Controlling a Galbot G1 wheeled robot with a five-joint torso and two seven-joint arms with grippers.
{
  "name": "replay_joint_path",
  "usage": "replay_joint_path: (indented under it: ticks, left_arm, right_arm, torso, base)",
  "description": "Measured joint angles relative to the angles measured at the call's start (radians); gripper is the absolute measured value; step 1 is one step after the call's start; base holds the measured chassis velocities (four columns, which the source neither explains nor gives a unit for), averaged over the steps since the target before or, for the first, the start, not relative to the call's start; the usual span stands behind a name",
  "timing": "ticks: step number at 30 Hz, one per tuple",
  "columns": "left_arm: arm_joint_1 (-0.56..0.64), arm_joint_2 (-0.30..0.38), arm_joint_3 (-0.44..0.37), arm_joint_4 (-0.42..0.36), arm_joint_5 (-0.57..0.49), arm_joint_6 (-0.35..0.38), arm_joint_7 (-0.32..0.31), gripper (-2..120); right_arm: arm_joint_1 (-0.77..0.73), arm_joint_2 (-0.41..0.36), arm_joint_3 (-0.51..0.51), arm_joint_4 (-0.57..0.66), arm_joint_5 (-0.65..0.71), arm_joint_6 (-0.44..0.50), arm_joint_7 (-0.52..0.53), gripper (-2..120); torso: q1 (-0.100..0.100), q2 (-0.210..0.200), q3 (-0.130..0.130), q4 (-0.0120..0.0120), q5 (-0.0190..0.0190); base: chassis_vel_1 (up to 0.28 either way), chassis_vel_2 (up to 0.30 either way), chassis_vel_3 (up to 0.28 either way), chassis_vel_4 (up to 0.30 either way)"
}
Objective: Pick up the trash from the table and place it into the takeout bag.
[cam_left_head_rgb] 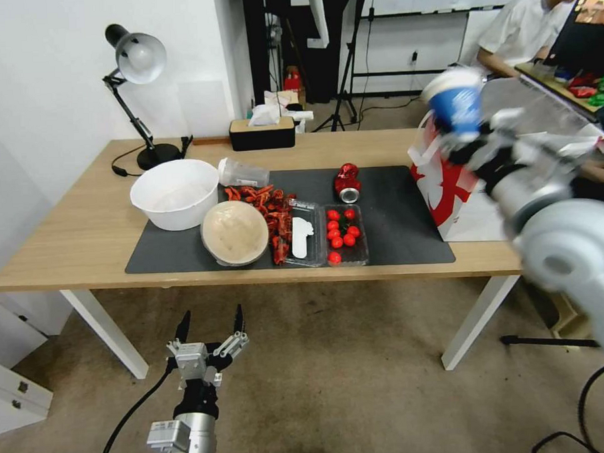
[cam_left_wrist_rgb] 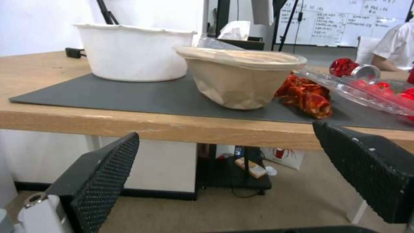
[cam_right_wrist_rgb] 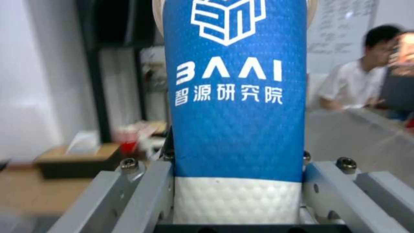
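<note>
Paper cup (cam_left_head_rgb: 458,105) — clamped in right gripper (cam_left_head_rgb: 468,139) (above takeout bag (cam_left_head_rgb: 447,193)).

The right gripper (cam_left_head_rgb: 459,136) is being held raised at the right, its jaws clamped on something. The left gripper (cam_left_head_rgb: 212,332) is being kept low in front, jaws spread apart.

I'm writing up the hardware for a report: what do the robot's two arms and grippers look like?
The left gripper has two slim black fingers with dimpled pads, on a silver-grey metal body over a black joint and a silver cylindrical wrist, with a black cable trailing off. The right gripper has grey metal side plates with round screw heads on a black wrist, behind it a bulky rounded white-grey arm.
</note>
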Motion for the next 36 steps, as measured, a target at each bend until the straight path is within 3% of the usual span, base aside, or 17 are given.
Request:
replay_joint_path:
  ticks: [6, 15, 34, 36]
  left_arm:
    - [0.004, -0.003, 0.021, 0.002, 0.01, -0.001, -0.007, 100]
    - [0.012, 0.009, 0.028, -0.021, 0.015, -0.011, -0.006, 100]
    - [0.011, 0.02, 0.027, -0.022, 0.0, -0.015, -0.008, 100]
    - [0.012, 0.019, 0.028, -0.022, 0.0, -0.015, -0.008, 100]
  right_arm:
    - [0.091, -0.036, 0.002, -0.149, 0.049, 0.005, -0.017, 25]
    - [0.149, -0.01, -0.061, -0.25, 0.054, -0.012, -0.023, 26]
    - [0.181, 0.005, -0.114, -0.264, 0.016, -0.037, 0.0, 96]
    - [0.173, 0.004, -0.113, -0.257, 0.015, -0.037, -0.001, 99]
  torso:
    - [0.0, 0.0, 0.0, -0.0002, 0.0]
    - [0.0, 0.0, 0.0, -0.0001, 0.0001]
    - [0.0, 0.0, 0.0, -0.0001, -0.0003]
    - [0.0, 0.0, 0.0, -0.0002, -0.0002]
  base:
    - [0.0, 0.0, 0.0, 0.0]
    - [0.0, 0.0, 0.0, 0.0]
    - [0.0, 0.0, 0.0, 0.0]
    - [0.0, 0.0, 0.0, 0.0]
